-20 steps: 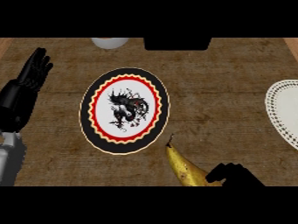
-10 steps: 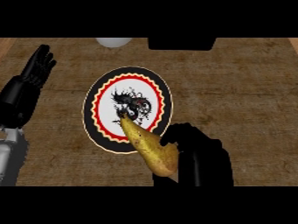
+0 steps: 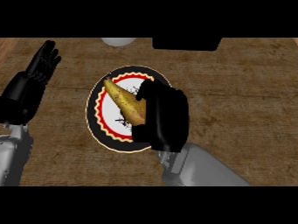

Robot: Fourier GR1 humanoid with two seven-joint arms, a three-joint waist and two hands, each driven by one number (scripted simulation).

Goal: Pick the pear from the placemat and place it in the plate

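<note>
Currently, we see our right hand [image 3: 164,116] curled round the pear [image 3: 126,103], a yellow-brown, pointed fruit whose tip slants up and to the left. Hand and pear sit over the round plate [image 3: 99,118], which has a black rim, a red scalloped band and a dark drawing on white. Our left hand [image 3: 29,87] rests at the left edge, fingers straight and raised. Below lies a wooden brown counter [image 3: 254,100]; a white object [image 3: 117,41] and a black one [image 3: 186,43] stand at its far edge.

dim, even light; no glare; black hands lose detail.
</note>
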